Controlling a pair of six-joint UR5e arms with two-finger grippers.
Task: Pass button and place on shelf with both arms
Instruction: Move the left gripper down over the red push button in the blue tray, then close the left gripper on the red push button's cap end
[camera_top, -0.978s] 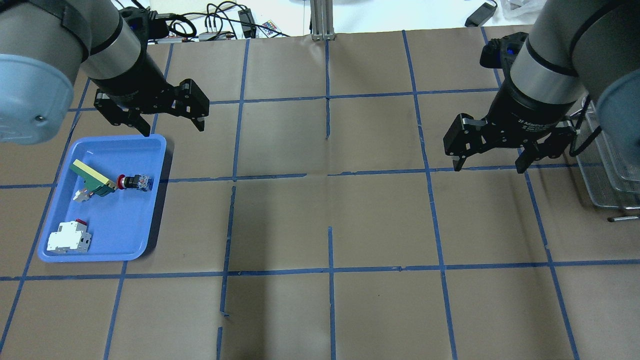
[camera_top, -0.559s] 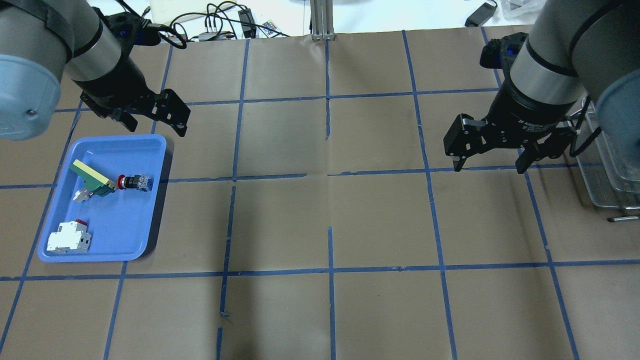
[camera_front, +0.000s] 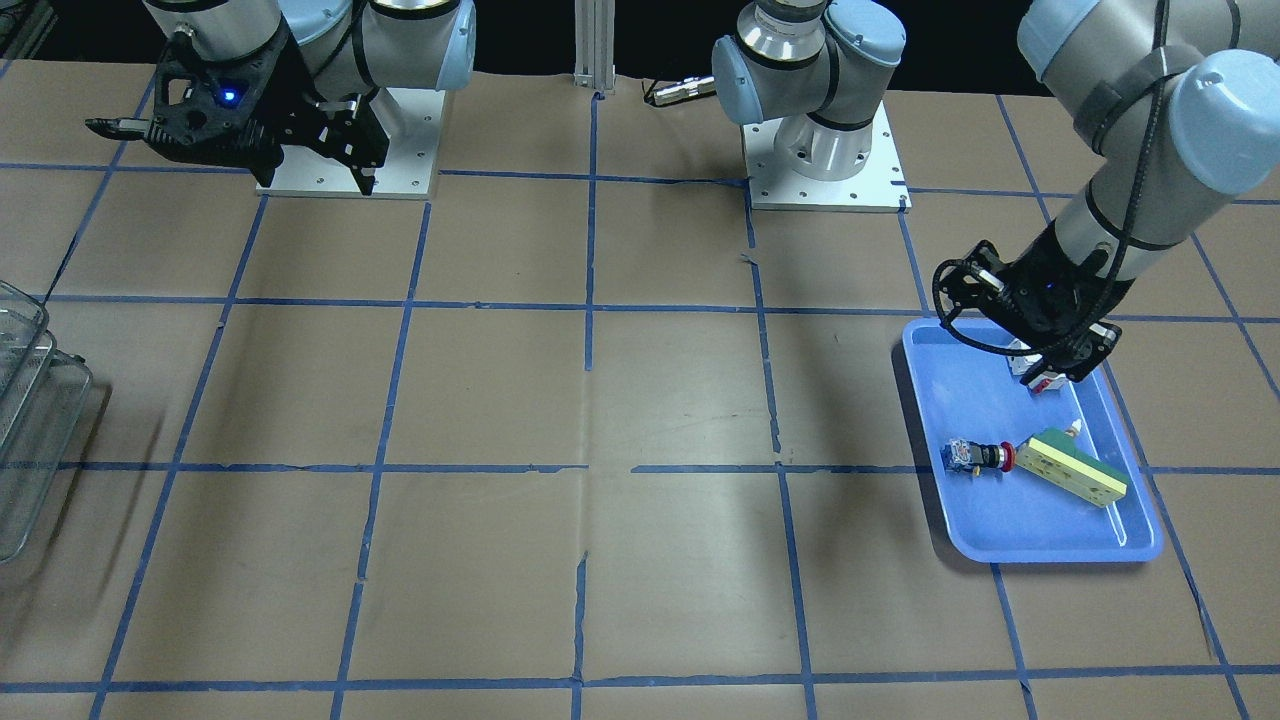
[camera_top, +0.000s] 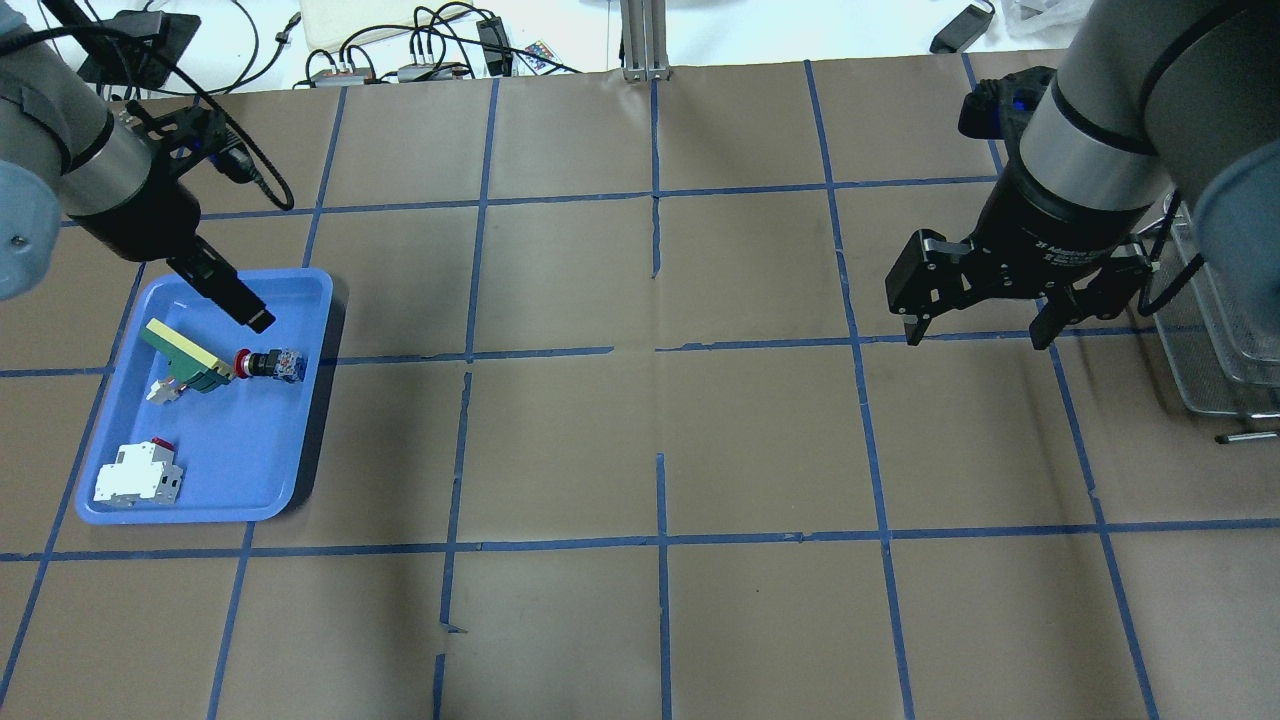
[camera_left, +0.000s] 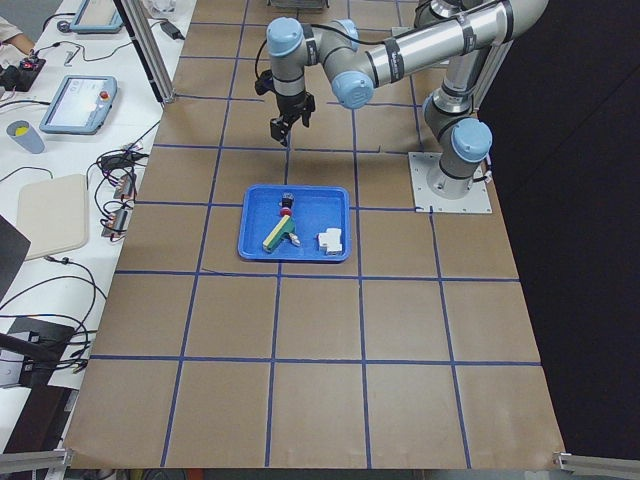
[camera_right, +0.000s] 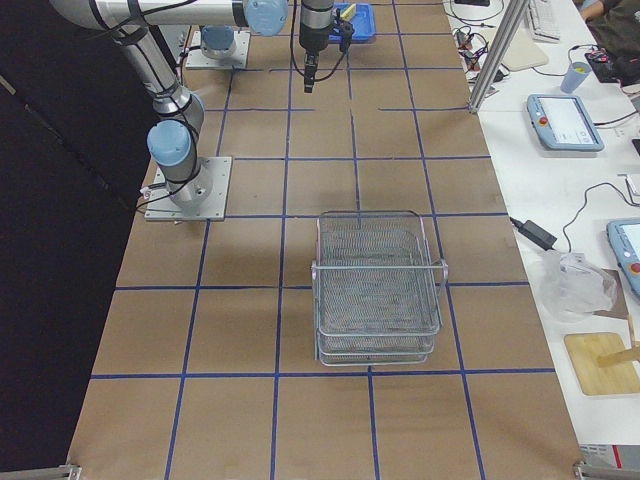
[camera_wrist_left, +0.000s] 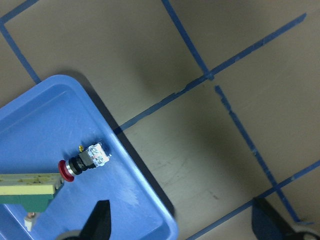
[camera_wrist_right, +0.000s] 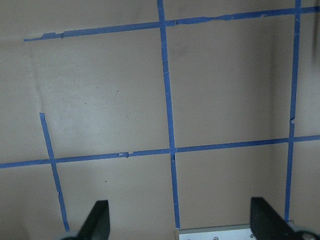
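Since a second ago, my left gripper (camera_top: 250, 312) is swinging over the blue tray (camera_top: 255, 450), jaws spread, approaching the button (camera_top: 268, 364) lying at frame left. Next, I judge: descending, straddling its collar. My right gripper (camera_top: 975, 335) is hovering spread.

The overhead view looks forward and down over the table (camera_top: 660, 440), tray (camera_top: 250, 450) at its left, shelf (camera_top: 1225, 330) at its right edge. The front view faces it from the opposite side, so the tray lies at its right, the shelf at its left. The 2 side views look along the table from its ends, from farther off. The left wrist view sits close over the tray's corner and the button (camera_wrist_left: 85, 161); the right wrist view looks close down on the table.
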